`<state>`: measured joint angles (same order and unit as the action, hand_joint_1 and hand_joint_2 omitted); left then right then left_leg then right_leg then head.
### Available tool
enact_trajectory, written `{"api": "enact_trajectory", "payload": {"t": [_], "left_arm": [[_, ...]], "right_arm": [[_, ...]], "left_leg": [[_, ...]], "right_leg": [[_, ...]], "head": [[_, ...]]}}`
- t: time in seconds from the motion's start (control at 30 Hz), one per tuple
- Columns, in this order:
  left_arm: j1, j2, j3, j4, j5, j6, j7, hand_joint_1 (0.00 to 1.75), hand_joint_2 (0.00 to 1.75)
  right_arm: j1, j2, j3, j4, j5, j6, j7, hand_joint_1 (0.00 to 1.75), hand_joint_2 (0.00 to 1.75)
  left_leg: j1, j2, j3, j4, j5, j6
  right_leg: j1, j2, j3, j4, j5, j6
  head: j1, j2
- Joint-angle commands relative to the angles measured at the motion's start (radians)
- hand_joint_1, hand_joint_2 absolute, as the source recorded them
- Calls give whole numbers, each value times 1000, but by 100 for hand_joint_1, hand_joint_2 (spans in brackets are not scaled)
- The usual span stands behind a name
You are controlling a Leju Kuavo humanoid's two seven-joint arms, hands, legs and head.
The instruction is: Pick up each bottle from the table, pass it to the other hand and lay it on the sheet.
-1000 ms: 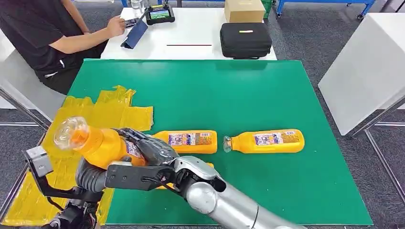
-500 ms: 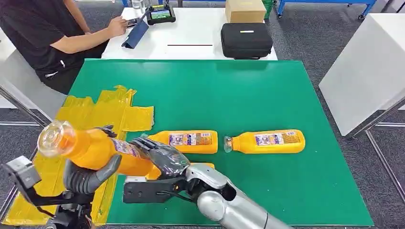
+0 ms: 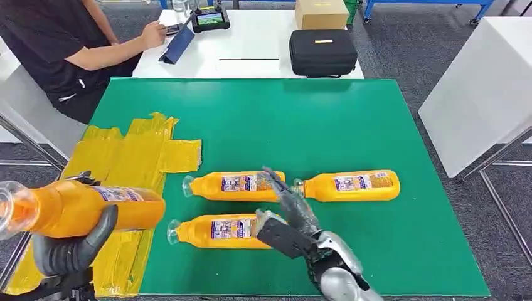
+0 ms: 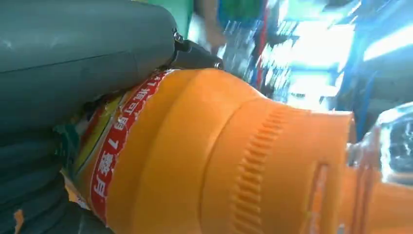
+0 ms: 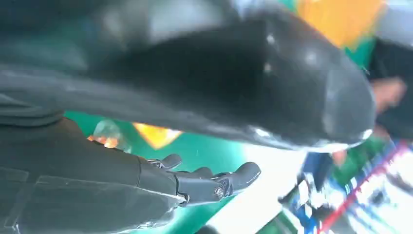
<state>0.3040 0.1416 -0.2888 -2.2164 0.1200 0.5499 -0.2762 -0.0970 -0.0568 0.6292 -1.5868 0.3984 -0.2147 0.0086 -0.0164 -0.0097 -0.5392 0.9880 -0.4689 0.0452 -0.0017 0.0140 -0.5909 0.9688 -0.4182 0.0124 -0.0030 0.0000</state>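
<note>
Full orange plastic juice bottle [image 3: 81,209] gripped mid-body by left hand [image 3: 72,251]; right hand [image 3: 292,216] empty, fingers [image 5: 214,183] spread. Likely heavy, smooth, rigid; best held around label.

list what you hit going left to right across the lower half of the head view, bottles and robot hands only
bottle held by the left robot hand → left robot hand under it → bottle lying nearest the robot → right robot hand → bottle lying farthest right. The middle bottle overlaps others in the order, so it is left out.
</note>
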Motion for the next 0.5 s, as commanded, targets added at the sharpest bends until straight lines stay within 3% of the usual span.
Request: {"api": "enact_trajectory", "payload": {"t": [0.03, 0.27, 0.33, 0.5], "left_arm": [[-22, -135, 196, 121, -980, 126, 125, 175, 175], [-33, -133, 199, 131, -983, 132, 127, 175, 175], [-36, -128, 224, 170, -1159, 95, 170, 175, 175], [-135, -35, 175, 394, -1414, 20, 301, 175, 175]], "right_arm": [[161, -74, -220, -347, -206, -2, -228, 0, 0], [167, -77, -224, -353, -210, -3, -231, 0, 0], [174, -82, -227, -357, -212, -15, -244, 0, 0], [218, -119, -253, -401, -264, 18, -264, 0, 0]], "left_leg": [[0, -4, 1, 0, 0, -2], [1, 0, 4, -1, -1, -3], [0, -1, 3, -1, 0, -3], [-1, -5, 6, -3, 1, -3]], "right_leg": [[0, -5, 2, 0, -2, 1], [1, -2, 5, -2, -1, 1], [0, -2, 3, -1, -1, 0], [-1, -7, 6, -2, -2, 0]], "head": [[0, 0], [0, 0], [0, 0], [0, 0]]}}
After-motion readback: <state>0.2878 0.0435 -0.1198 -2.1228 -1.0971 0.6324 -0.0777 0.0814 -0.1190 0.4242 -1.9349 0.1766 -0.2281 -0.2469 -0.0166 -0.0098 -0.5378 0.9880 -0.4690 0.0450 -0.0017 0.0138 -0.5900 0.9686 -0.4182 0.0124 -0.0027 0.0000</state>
